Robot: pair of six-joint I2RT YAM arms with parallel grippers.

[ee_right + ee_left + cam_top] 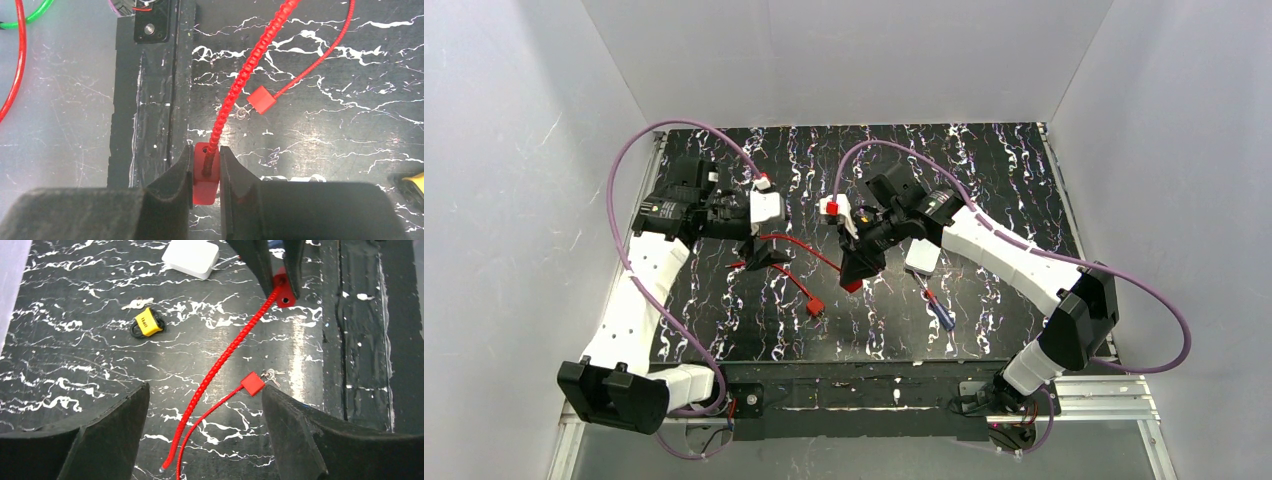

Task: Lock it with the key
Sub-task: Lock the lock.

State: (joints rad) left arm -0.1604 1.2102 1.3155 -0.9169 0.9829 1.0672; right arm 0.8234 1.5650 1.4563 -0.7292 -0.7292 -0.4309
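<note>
— Where's the red lock body (206, 176)?
— Low centre of the right wrist view, pinched between the fingers of the right gripper (205, 161). Its ribbed red cable (240, 80) runs up to the top edge.
— And the keys (270, 375)?
— They touch a red tag (252, 383), right of centre in the left wrist view.
— Left gripper (205, 390)?
— Spread wide, gripping nothing, with the cable's loose end at the bottom of the frame between its fingers.
</note>
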